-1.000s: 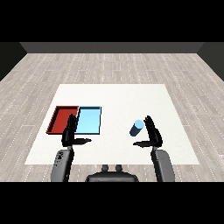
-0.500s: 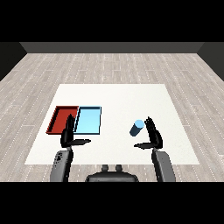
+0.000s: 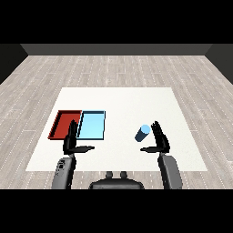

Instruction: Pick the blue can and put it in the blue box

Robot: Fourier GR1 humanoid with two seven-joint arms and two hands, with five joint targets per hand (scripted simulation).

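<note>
Fingers straight and pointing up the frame, thumb stretched toward the centre, my right hand (image 3: 160,140) stands open at lower right, holding nothing. Just beside its fingertips, on the side toward the centre, the blue can (image 3: 142,133) stands upright on the white table (image 3: 132,98); I cannot tell whether they touch. My left hand (image 3: 71,141) mirrors that open pose at lower left, below the red tray (image 3: 59,125) and the light blue tray (image 3: 92,125), well apart from the can.
</note>
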